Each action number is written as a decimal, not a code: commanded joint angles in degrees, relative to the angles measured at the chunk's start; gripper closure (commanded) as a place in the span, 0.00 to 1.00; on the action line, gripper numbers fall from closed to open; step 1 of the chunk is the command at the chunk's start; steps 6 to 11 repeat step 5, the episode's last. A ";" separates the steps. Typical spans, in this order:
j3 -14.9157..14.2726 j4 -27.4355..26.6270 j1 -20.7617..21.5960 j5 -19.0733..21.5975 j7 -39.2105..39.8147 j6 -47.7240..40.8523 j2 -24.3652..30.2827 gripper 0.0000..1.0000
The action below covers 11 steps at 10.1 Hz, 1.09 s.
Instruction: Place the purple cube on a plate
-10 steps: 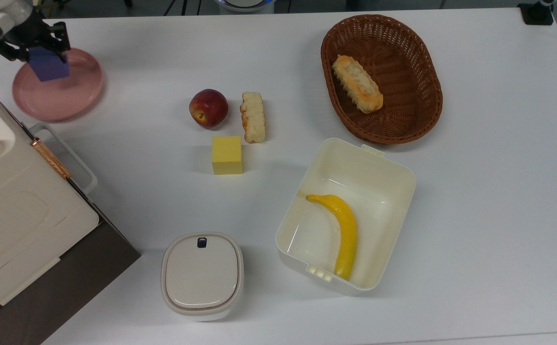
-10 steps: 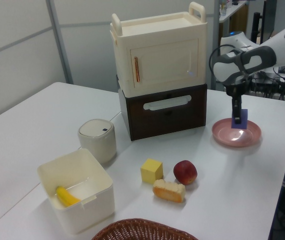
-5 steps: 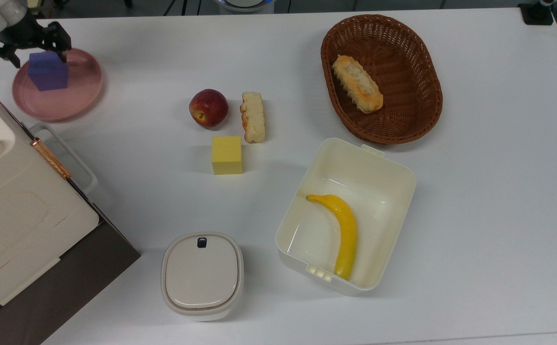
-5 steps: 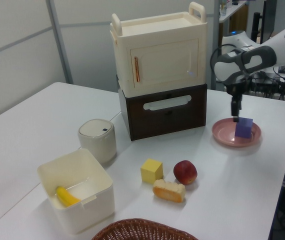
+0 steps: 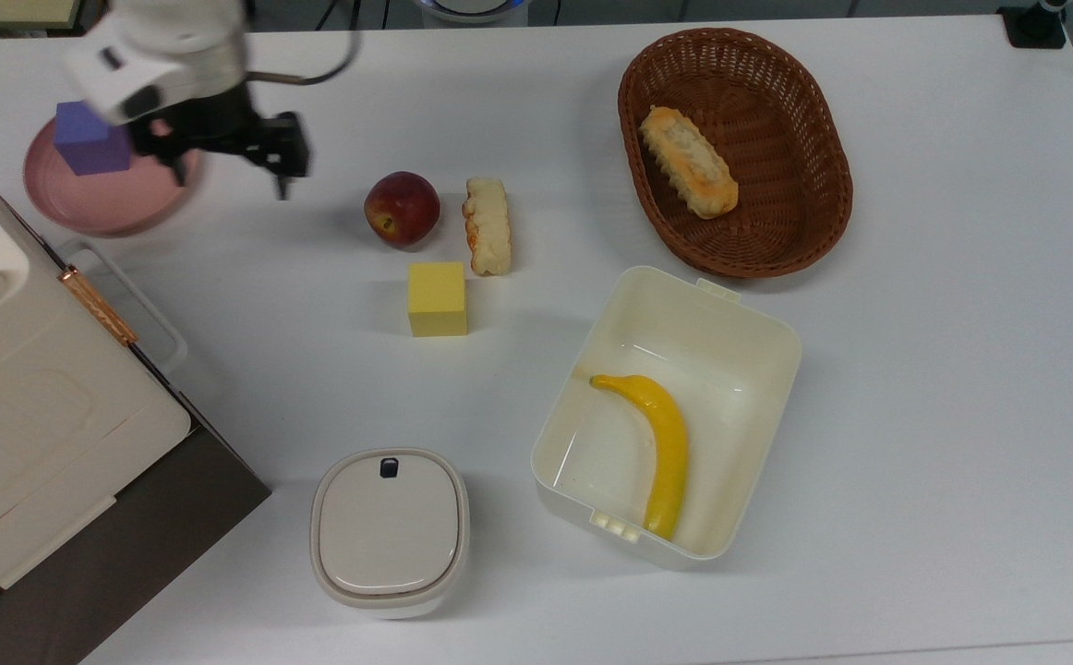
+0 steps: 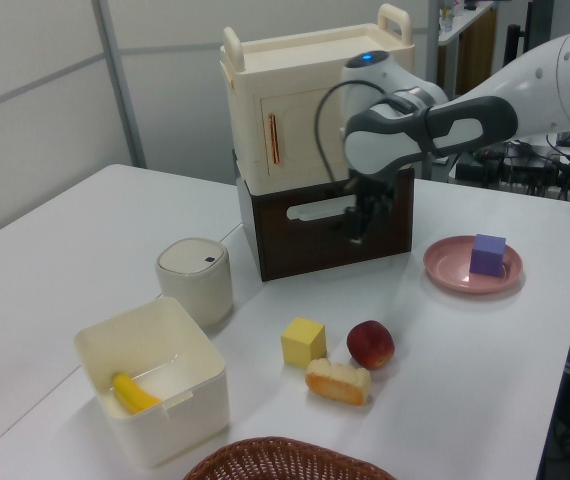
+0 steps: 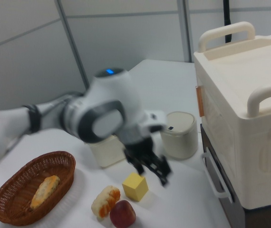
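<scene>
On the white worktop (image 5: pixel 915 369) your job looks done: the small matte blue-purple foam-like cube (image 5: pixel 89 139) sits on the round shallow glossy pink plate (image 5: pixel 102 208), touching nothing else. Your hand (image 5: pixel 227 175) hangs empty above the worktop, its two fingers spread apart. The cube lies to the hand's side toward the top view's left, just beyond it, with the plate's rim between them. The round red apple (image 5: pixel 402 208) lies on the hand's other side. I'd judge no further grasp is called for.
</scene>
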<state>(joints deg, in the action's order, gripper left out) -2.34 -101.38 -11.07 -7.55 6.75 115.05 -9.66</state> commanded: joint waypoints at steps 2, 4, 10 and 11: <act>-1.61 1.08 15.34 3.30 -10.78 -13.32 10.01 0.00; -0.92 3.12 15.99 5.44 -14.31 -16.87 10.80 0.00; -0.91 3.03 15.90 5.44 -14.05 -17.14 10.89 0.00; -0.91 3.03 15.90 5.44 -14.05 -17.14 10.89 0.00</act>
